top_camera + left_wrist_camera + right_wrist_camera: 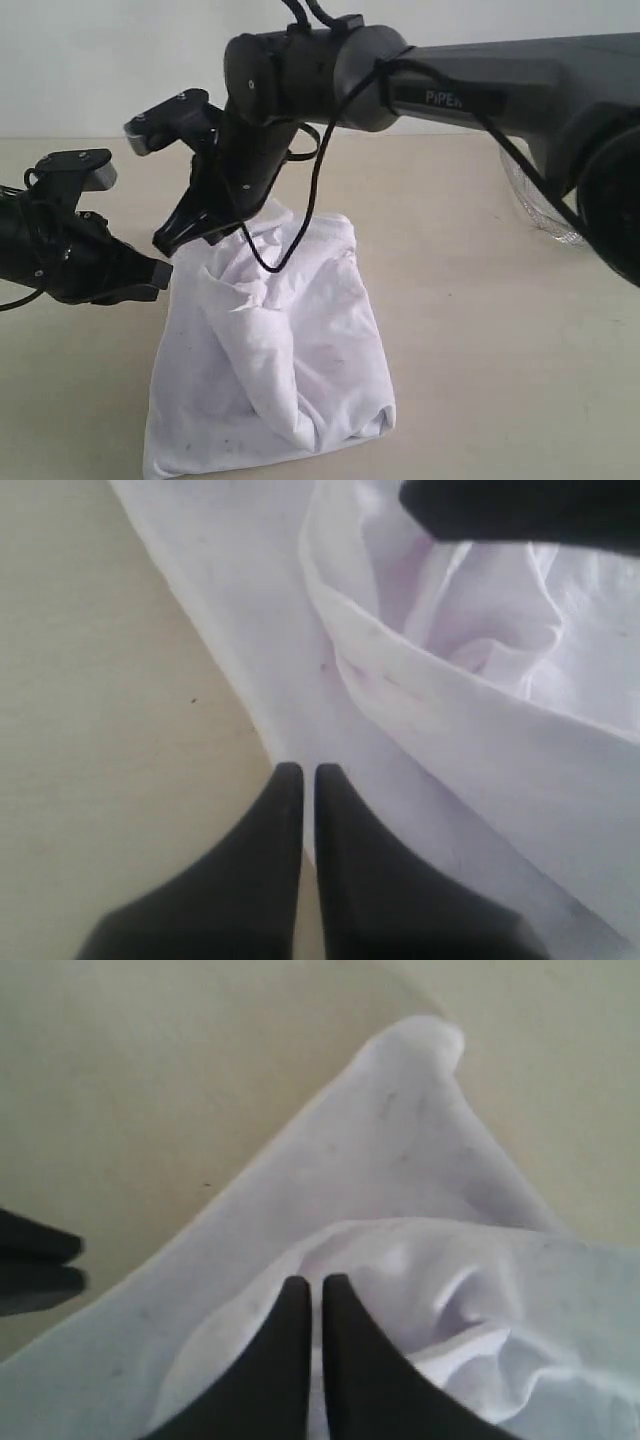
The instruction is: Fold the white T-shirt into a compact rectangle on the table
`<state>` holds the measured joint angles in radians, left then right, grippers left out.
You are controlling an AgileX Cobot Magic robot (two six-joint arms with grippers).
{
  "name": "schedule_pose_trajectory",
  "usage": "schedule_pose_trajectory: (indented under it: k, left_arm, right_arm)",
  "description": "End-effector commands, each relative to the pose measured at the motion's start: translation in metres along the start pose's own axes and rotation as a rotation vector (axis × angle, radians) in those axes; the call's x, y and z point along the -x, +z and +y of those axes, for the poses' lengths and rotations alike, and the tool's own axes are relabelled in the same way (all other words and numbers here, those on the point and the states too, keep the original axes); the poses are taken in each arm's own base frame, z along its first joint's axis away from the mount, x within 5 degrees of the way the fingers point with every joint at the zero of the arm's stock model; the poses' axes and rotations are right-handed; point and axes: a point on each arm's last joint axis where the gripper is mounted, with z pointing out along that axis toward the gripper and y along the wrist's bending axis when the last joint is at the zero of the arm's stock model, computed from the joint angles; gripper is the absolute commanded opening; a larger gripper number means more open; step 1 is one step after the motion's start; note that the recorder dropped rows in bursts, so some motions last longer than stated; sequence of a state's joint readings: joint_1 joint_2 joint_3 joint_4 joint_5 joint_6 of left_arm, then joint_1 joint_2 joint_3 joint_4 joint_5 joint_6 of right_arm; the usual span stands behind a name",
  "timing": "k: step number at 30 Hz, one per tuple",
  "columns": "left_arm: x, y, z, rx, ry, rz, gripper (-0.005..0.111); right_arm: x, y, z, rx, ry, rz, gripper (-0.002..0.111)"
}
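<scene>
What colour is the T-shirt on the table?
The T-shirt is plain white, with no lettering showing. The exterior view shows it best.

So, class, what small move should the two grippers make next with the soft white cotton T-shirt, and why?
Probably lower to the white cotton T-shirt and grasp its edge. The left gripper and right gripper are shut on nothing, lifted off the pale beige table, so this fold looks unfinished.

Your T-shirt [270, 350] was soft white cloth, matt, creased and faintly dark-specked. The table [480, 300] under it looked smooth, matt and pale beige. Your left gripper [301, 773] and right gripper [308, 1282] had smooth matt black fingers [240, 880], and the right arm [540, 80] wore dark grey casing with a dull sheen.
</scene>
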<state>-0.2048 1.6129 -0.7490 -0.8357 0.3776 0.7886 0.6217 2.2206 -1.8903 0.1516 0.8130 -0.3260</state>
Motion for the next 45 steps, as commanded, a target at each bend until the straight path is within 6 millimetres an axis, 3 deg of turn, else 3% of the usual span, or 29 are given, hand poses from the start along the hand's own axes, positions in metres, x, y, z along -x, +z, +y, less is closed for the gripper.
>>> schedule_pose_trajectory:
  k: [1, 5, 8, 12, 17, 22, 26, 32, 35, 40, 45]
  left_arm:
    - [-0.001, 0.000, 0.000, 0.001, -0.007, -0.003, 0.005]
    - [-0.001, 0.000, -0.001, 0.000, -0.007, -0.002, 0.005]
    - [-0.001, 0.000, -0.001, 0.000, -0.009, -0.004, 0.005]
    - [-0.001, 0.000, -0.003, -0.024, -0.014, -0.004, 0.005]
    - [-0.001, 0.000, -0.003, -0.023, -0.008, -0.009, 0.005]
    - [0.004, -0.005, -0.002, -0.031, 0.009, -0.016, 0.005]
    - [0.005, -0.024, 0.000, -0.029, 0.022, -0.024, 0.005]
    - [-0.008, -0.073, 0.032, 0.154, -0.132, -0.007, 0.005]
    - [-0.014, -0.087, 0.034, 0.163, -0.189, -0.027, 0.005]
    - [-0.021, -0.086, 0.017, 0.057, -0.184, -0.011, 0.005]
    - [-0.017, -0.071, -0.007, -0.108, -0.109, -0.052, 0.005]
  right_arm:
    - [0.005, -0.030, 0.003, -0.008, -0.025, 0.016, 0.000]
    - [-0.017, -0.046, -0.019, -0.172, 0.039, 0.243, 0.000]
    - [-0.030, -0.044, -0.037, -0.221, 0.040, 0.350, 0.000]
    - [-0.039, -0.035, -0.041, -0.162, 0.099, 0.403, 0.000]
    - [-0.044, -0.025, -0.031, -0.055, 0.110, 0.412, 0.000]
    - [-0.061, -0.017, 0.000, 0.054, 0.107, 0.479, 0.000]
    - [-0.071, -0.013, 0.041, 0.127, 0.045, 0.529, 0.000]
    - [-0.057, -0.014, 0.123, 0.386, -0.138, 0.409, 0.000]
    - [-0.051, -0.015, 0.141, 0.393, -0.186, 0.340, 0.000]
    - [-0.049, -0.037, 0.127, 0.320, -0.157, 0.362, 0.000]
    - [-0.045, -0.085, 0.074, -0.072, -0.065, 0.363, 0.000]
